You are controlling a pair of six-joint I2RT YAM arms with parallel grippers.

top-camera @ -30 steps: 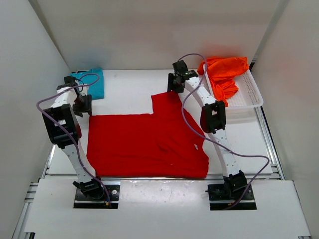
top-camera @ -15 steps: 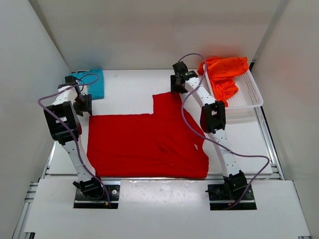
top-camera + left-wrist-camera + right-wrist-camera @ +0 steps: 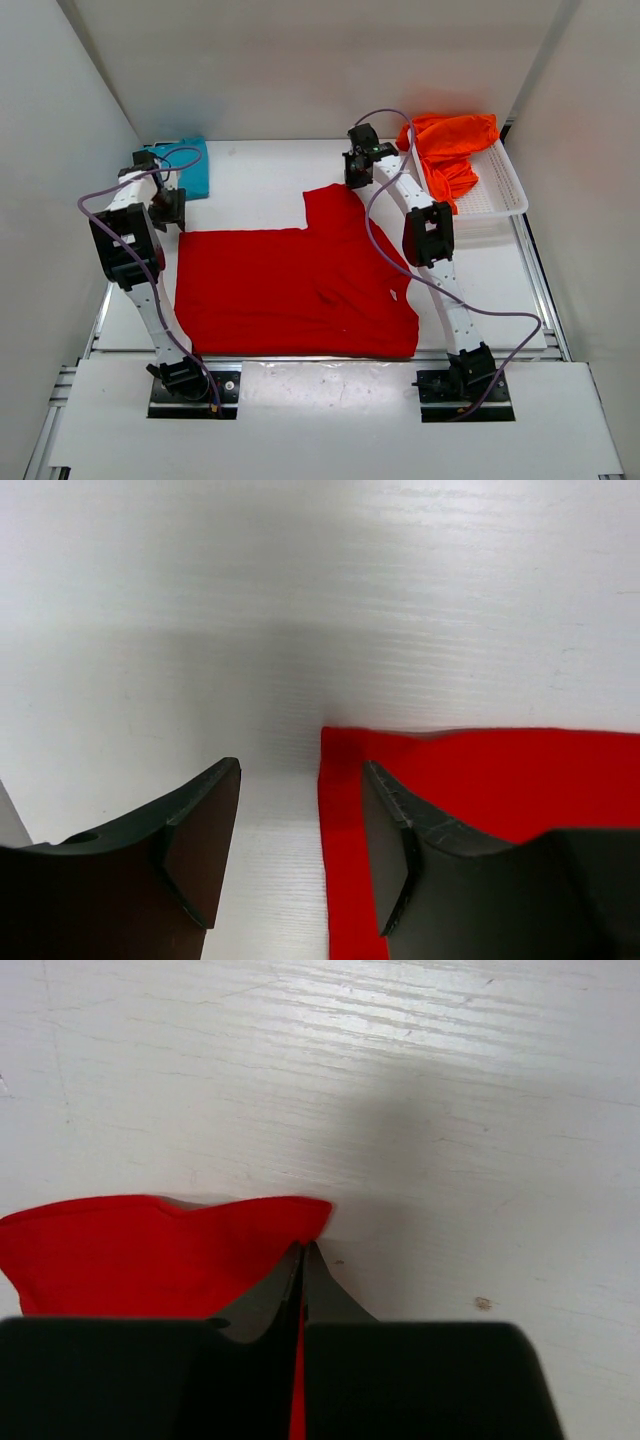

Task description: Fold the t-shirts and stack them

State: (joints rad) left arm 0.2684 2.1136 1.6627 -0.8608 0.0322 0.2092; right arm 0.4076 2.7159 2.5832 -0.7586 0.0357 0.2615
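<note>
Right hand [image 3: 302, 1252] pinches red t-shirt [image 3: 130, 1255] at its corner

The top camera hangs high above and behind the arm bases [image 3: 185, 378], looking forward and down on the whole desk [image 3: 260, 170] from afar. The left wrist camera sits low and close, looking past the left gripper [image 3: 300, 780] at bare desk and one corner of the red shirt [image 3: 480, 780]. The right wrist camera, equally close, looks past the right gripper [image 3: 302, 1255] at another corner of the shirt. All three views share that shirt and the desk.
</note>
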